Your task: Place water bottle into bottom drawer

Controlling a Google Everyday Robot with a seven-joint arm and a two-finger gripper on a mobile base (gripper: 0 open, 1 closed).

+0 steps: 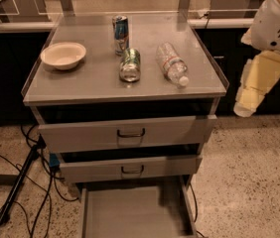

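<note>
My hand (251,90) hangs off the tabletop's (95,81) edge at 3 o'clock, well apart from everything on it; it is spread wide open. The water bottle (171,63) lies on its side on the tabletop, at 3 o'clock of the tipped green can (130,64), with its cap toward 5 o'clock. The bottom drawer (130,212) stands pulled out at 6 o'clock.

You're looking at a dim, warm-toned scene. Your gripper (246,103) hangs at the right edge, beside the cabinet, catching the brightest light. To its left, the cabinet top (95,78) carries a soft overhead sheen. Below and left of it, the bottom drawer (130,212) lies in shadow, darkest along its right wall.
</note>
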